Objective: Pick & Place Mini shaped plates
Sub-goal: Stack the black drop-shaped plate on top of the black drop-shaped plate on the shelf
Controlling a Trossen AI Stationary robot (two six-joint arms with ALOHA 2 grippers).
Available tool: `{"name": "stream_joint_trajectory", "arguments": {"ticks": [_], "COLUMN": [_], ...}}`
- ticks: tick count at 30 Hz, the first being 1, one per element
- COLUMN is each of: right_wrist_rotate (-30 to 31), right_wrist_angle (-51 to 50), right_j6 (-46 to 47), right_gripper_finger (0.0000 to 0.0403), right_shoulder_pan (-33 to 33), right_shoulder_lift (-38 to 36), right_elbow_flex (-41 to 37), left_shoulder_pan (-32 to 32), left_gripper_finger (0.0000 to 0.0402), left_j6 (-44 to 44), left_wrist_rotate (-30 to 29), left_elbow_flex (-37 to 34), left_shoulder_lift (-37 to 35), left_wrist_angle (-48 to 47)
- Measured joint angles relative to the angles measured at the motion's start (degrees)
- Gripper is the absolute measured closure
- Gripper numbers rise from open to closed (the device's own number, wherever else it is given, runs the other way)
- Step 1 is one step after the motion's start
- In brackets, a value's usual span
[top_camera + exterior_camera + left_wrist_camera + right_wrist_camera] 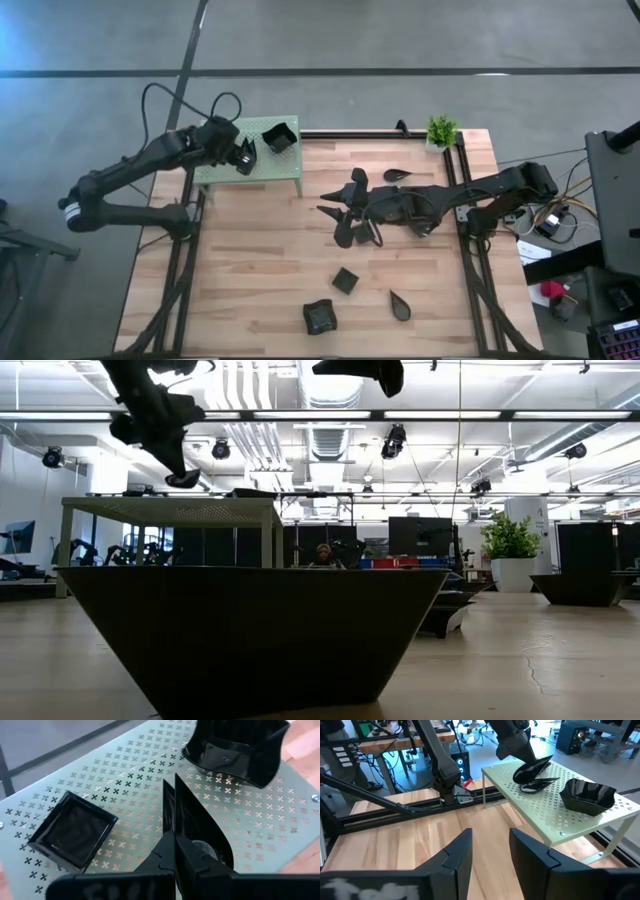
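Green stand: perforated top, at the table's far left corner; its legs stand on the wooden table. Open wood runs under and in front of it.
Left gripper: over the stand top, fingers pressed together on a thin black plate held on edge. In the right wrist view it hangs just above the stand with that plate.
Stand contents: a deep black bowl-like dish near the far edge; a flat square plate with raised rim lies apart from it. Bare perforated surface between the two.
Right gripper: above mid-table, fingers spread, nothing between them; bare wood below in its own view.
Plates near right gripper: one leaf plate farther back, apart.
Front plates: small square plate, a larger dark square dish close to the near edge, a teardrop plate. All well apart, wood open between them.
Potted plant: at the far right corner by the rail.
Low view: one black dish fills the foreground, sloped sides, flat rim.
Plate look: glossy black, thin walls; square ones have raised rims, leaf ones taper to a point.
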Motion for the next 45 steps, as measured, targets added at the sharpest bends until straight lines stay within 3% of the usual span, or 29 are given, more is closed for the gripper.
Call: {"name": "stream_joint_trajectory", "arguments": {"ticks": [12, 33, 45], "right_wrist_rotate": [0.02, 0.02, 0.02], "right_wrist_angle": [0.04, 0.04, 0.02], "right_j6": [0.00, 0.00, 0.00], "right_gripper_finger": [0.0267, 0.0293, 0.0282], "right_shoulder_pan": [0.00, 0.00, 0.00], "right_shoulder_lift": [0.00, 0.02, 0.04], "right_elbow_flex": [0.00, 0.00, -0.04], "left_shoulder_pan": [1.01, 3.52, 6.18], "left_gripper_finger": [0.0401, 0.0402, 0.0402], "left_j6": [2.34, 7.17, 11.32], "left_wrist_rotate": [0.74, 0.32, 3.30], "left_elbow_flex": [0.00, 3.22, 2.05], "left_shoulder_lift": [5.01, 4.44, 4.55], "left_wrist_angle": [2.21, 1.05, 1.31]}}
